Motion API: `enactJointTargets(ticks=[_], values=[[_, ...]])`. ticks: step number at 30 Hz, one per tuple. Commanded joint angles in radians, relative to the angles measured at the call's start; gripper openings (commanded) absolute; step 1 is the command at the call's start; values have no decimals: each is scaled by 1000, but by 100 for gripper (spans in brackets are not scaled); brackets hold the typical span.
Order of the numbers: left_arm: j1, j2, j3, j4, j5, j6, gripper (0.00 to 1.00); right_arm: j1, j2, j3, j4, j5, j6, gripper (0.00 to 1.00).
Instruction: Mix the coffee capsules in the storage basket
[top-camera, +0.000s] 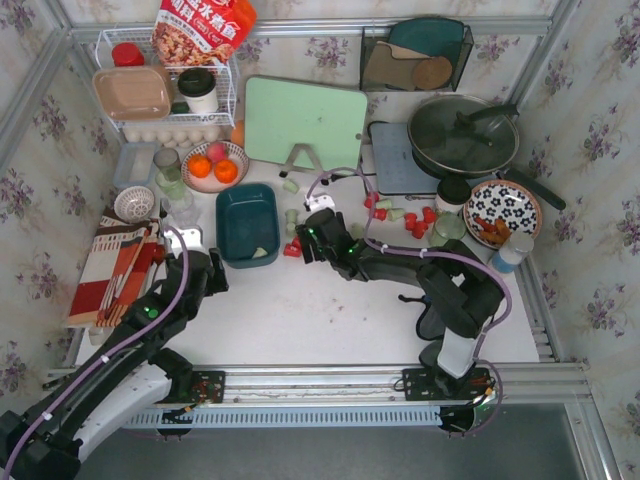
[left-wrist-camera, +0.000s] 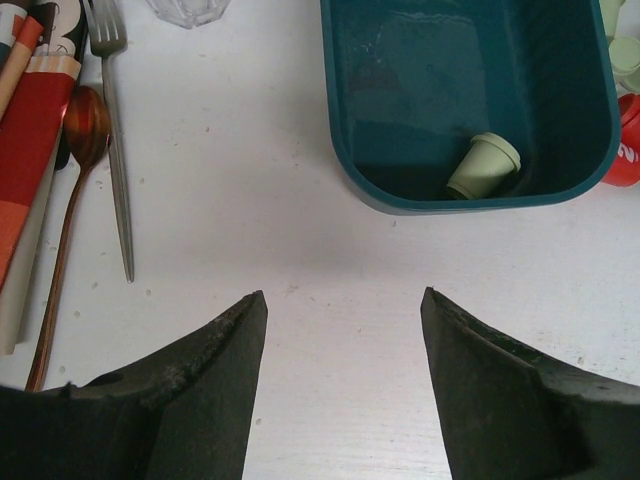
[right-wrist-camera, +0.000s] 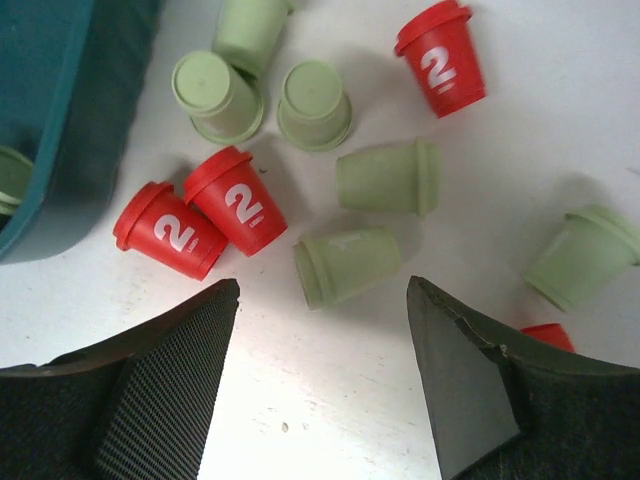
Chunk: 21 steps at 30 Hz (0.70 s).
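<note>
The right gripper (right-wrist-camera: 322, 300) has its jaws spread wide, gripping nothing. Its fingers (right-wrist-camera: 160, 400) are dark wedges, and the pad face is covered in a fine woven grid. They hang low over the white table (right-wrist-camera: 560, 130), a smooth, faintly speckled top.

Just beyond the tips lie the coffee capsules (right-wrist-camera: 345, 265), small tapered plastic cups with a rim at the wide end. The right wrist view shows ten on the table:
- Six are plain pale green.
- Four are glossy red. Three of these bear a white "2", and the fourth is half hidden behind a finger.

Two green ones appear to stand rim-down, and the rest lie on their sides. Two reds touch each other just beside the wall of the storage basket (right-wrist-camera: 70, 100), which sits to the left of this gripper.

The left gripper (left-wrist-camera: 344, 300) is likewise spread and holds nothing. Its fingers (left-wrist-camera: 190, 400) are matt black with rough, chipped inner edges. It hovers over the table near and left of the basket.

The basket is a shallow dark teal plastic tub, smooth-walled with rounded corners. One pale green capsule lies on its side in its near right corner.

Left of this gripper lie one steel fork (left-wrist-camera: 115, 130), one copper-coloured spoon (left-wrist-camera: 75, 150) and a red and orange striped cloth (left-wrist-camera: 30, 140).

Further right on the table the top view shows another scatter of red and green capsules, too small to count.
</note>
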Motion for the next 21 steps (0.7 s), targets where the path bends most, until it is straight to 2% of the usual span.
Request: enactJointTargets(ticks=[1, 13, 21], values=[[0, 5, 3, 38, -3, 2, 66, -26, 43, 14, 24, -94, 16, 76], [0, 9, 4, 41, -1, 3, 66, -73, 93, 37, 19, -142, -1, 77], [0, 12, 3, 42, 0, 3, 66, -116, 104, 47, 13, -189, -13, 71]])
